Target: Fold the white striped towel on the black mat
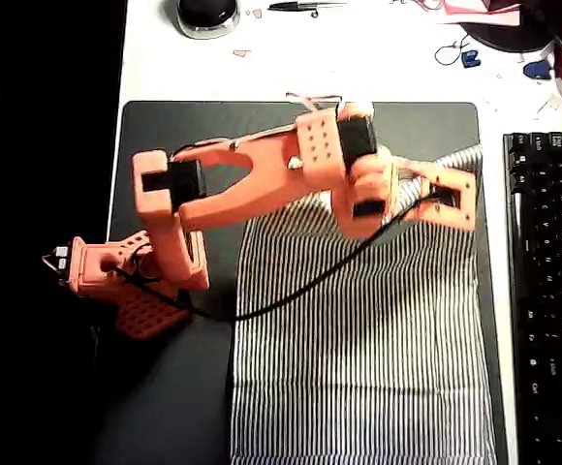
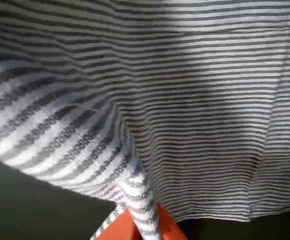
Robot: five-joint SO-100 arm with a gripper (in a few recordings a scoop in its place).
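Observation:
The white striped towel (image 1: 359,358) lies over the right half of the black mat (image 1: 179,387) in the overhead view, reaching down to the picture's bottom edge. Its far right corner is pulled up into a narrow point near the mat's right edge. My orange gripper (image 1: 452,199) is shut on that corner. In the wrist view the towel (image 2: 195,100) hangs as a lifted sheet, with a pinched twist of cloth running down into the gripper (image 2: 141,222) at the bottom edge. The orange finger (image 2: 172,232) shows beside the twist.
A black keyboard (image 1: 552,291) runs along the right edge, just beside the mat. The arm's base (image 1: 107,266) stands at the mat's left edge, and its black cable (image 1: 310,281) drapes across the towel. A round black object (image 1: 207,14) and small clutter lie on the white table behind.

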